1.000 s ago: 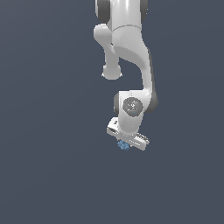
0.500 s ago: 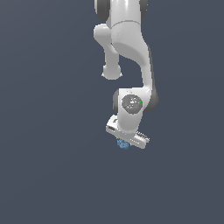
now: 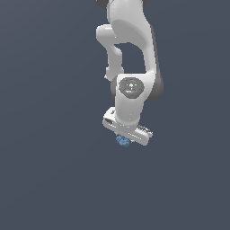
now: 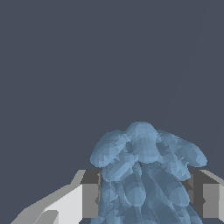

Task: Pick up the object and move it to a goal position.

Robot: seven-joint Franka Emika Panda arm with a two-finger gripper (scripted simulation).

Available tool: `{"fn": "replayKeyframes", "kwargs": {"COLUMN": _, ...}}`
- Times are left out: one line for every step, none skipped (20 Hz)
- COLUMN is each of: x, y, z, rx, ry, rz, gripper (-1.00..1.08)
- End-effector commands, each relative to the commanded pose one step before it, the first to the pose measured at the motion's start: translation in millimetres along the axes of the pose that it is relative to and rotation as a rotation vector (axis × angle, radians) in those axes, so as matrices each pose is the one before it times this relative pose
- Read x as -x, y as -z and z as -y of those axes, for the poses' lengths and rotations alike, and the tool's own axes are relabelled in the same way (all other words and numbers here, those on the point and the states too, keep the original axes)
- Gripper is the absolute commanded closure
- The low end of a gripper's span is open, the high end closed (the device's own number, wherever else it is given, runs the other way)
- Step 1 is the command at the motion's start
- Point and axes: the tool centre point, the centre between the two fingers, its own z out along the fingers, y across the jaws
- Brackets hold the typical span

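On my exterior feed I see the white jointed robot arm (image 3: 132, 67) hanging down from the top of the frame against a flat dark grey-blue ground (image 3: 45, 157). At its lower end sits the white two-fingered gripper (image 3: 124, 140), its broad body tilted so that it slopes down toward the exterior view's right. Just under that body, touching it, I can make out the small light-blue lumpy cluster of rounded knobs (image 3: 122, 141); only a bit of it peeks out below the white housing. From here I cannot see the fingers themselves, so this view alone does not tell me how the jaws stand.

On my wrist feed the picture is clearer. The light-blue cluster (image 4: 146, 175) fills the space between the two fingers, its knobbly lobes bulging beyond the fingertips. One grey-and-white finger (image 4: 89, 194) presses against one flank of the cluster, and the other finger (image 4: 205, 194) sits against the opposite flank, with no gap visible on either side. I read the gripper (image 4: 146, 197) as clamped on the cluster. Behind the cluster I see only the same plain dark grey-blue ground (image 4: 65, 65).
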Motion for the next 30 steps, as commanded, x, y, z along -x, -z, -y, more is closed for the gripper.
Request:
{"fn": "replayKeyframes", "kwargs": {"x": -2.35, "y": 27.5, "z": -7.68, "rx": -0.00066, "ry": -0.0003, "rz": -0.00089, "gripper": 1.08}}
{"fn": "replayKeyframes", "kwargs": {"x": -1.02, "y": 11.79, "z": -3.27, "rx": 0.0, "ry": 0.0, "rz": 0.0, "gripper": 1.08}}
{"fn": "replayKeyframes", "kwargs": {"x": -1.27, "y": 11.92, "z": -3.66, "rx": -0.00038, "ry": -0.00052, "rz": 0.00024, "gripper": 1.08}}
{"fn": "replayKeyframes", "kwargs": {"x": -1.06, "y": 11.91, "z": -3.28, "rx": 0.0, "ry": 0.0, "rz": 0.0, "gripper": 1.08}}
{"fn": "replayKeyframes", "kwargs": {"x": -1.08, "y": 11.87, "z": -3.26, "rx": 0.0, "ry": 0.0, "rz": 0.0, "gripper": 1.08}}
{"fn": "replayKeyframes", "kwargs": {"x": -1.09, "y": 11.83, "z": -3.24, "rx": 0.0, "ry": 0.0, "rz": 0.0, "gripper": 1.08}}
{"fn": "replayKeyframes", "kwargs": {"x": -1.11, "y": 11.8, "z": -3.22, "rx": 0.0, "ry": 0.0, "rz": 0.0, "gripper": 1.08}}
{"fn": "replayKeyframes", "kwargs": {"x": -1.13, "y": 11.76, "z": -3.2, "rx": 0.0, "ry": 0.0, "rz": 0.0, "gripper": 1.08}}
{"fn": "replayKeyframes", "kwargs": {"x": -1.15, "y": 11.7, "z": -3.17, "rx": 0.0, "ry": 0.0, "rz": 0.0, "gripper": 1.08}}
{"fn": "replayKeyframes", "kwargs": {"x": -1.17, "y": 11.65, "z": -3.14, "rx": 0.0, "ry": 0.0, "rz": 0.0, "gripper": 1.08}}
{"fn": "replayKeyframes", "kwargs": {"x": -1.2, "y": 11.59, "z": -3.12, "rx": 0.0, "ry": 0.0, "rz": 0.0, "gripper": 1.08}}
{"fn": "replayKeyframes", "kwargs": {"x": -1.22, "y": 11.51, "z": -3.08, "rx": 0.0, "ry": 0.0, "rz": 0.0, "gripper": 1.08}}
{"fn": "replayKeyframes", "kwargs": {"x": -1.25, "y": 11.43, "z": -3.04, "rx": 0.0, "ry": 0.0, "rz": 0.0, "gripper": 1.08}}
{"fn": "replayKeyframes", "kwargs": {"x": -1.28, "y": 11.34, "z": -3.0, "rx": 0.0, "ry": 0.0, "rz": 0.0, "gripper": 1.08}}
{"fn": "replayKeyframes", "kwargs": {"x": -1.26, "y": 11.29, "z": -2.94, "rx": 0.00051, "ry": -0.00025, "rz": -0.0004, "gripper": 1.08}}
{"fn": "replayKeyframes", "kwargs": {"x": -1.31, "y": 10.88, "z": -2.85, "rx": 0.0, "ry": 0.0, "rz": 0.0, "gripper": 1.08}}
{"fn": "replayKeyframes", "kwargs": {"x": -1.29, "y": 10.38, "z": -2.7, "rx": 0.0, "ry": 0.0, "rz": 0.0, "gripper": 1.08}}
{"fn": "replayKeyframes", "kwargs": {"x": -1.25, "y": 9.71, "z": -2.51, "rx": 0.0, "ry": 0.0, "rz": 0.0, "gripper": 1.08}}
{"fn": "replayKeyframes", "kwargs": {"x": -1.2, "y": 9.01, "z": -2.31, "rx": 0.0, "ry": 0.0, "rz": 0.0, "gripper": 1.08}}
{"fn": "replayKeyframes", "kwargs": {"x": -1.16, "y": 8.33, "z": -2.12, "rx": 0.0, "ry": 0.0, "rz": 0.0, "gripper": 1.08}}
{"fn": "replayKeyframes", "kwargs": {"x": -0.93, "y": 7.71, "z": -1.61, "rx": 0.00015, "ry": 0.00044, "rz": -0.00014, "gripper": 1.08}}
{"fn": "replayKeyframes", "kwargs": {"x": -1.06, "y": 7.04, "z": -1.75, "rx": 0.0, "ry": 0.0, "rz": 0.0, "gripper": 1.08}}
{"fn": "replayKeyframes", "kwargs": {"x": -1.0, "y": 6.42, "z": -1.59, "rx": 0.0, "ry": 0.0, "rz": 0.0, "gripper": 1.08}}
{"fn": "replayKeyframes", "kwargs": {"x": -0.94, "y": 5.83, "z": -1.43, "rx": 0.0, "ry": 0.0, "rz": 0.0, "gripper": 1.08}}
{"fn": "replayKeyframes", "kwargs": {"x": -0.88, "y": 5.24, "z": -1.27, "rx": 0.0, "ry": 0.0, "rz": 0.0, "gripper": 1.08}}
{"fn": "replayKeyframes", "kwargs": {"x": -0.56, "y": 4.73, "z": -0.67, "rx": 0.00018, "ry": 0.00064, "rz": -0.00018, "gripper": 1.08}}
{"fn": "replayKeyframes", "kwargs": {"x": -0.75, "y": 4.12, "z": -0.97, "rx": 0.0, "ry": 0.0, "rz": 0.0, "gripper": 1.08}}
{"fn": "replayKeyframes", "kwargs": {"x": -0.68, "y": 3.58, "z": -0.83, "rx": 0.0, "ry": 0.0, "rz": 0.0, "gripper": 1.08}}
{"fn": "replayKeyframes", "kwargs": {"x": -0.61, "y": 3.05, "z": -0.69, "rx": 0.0, "ry": 0.0, "rz": 0.0, "gripper": 1.08}}
{"fn": "replayKeyframes", "kwargs": {"x": -0.54, "y": 2.54, "z": -0.56, "rx": 0.0, "ry": 0.0, "rz": 0.0, "gripper": 1.08}}
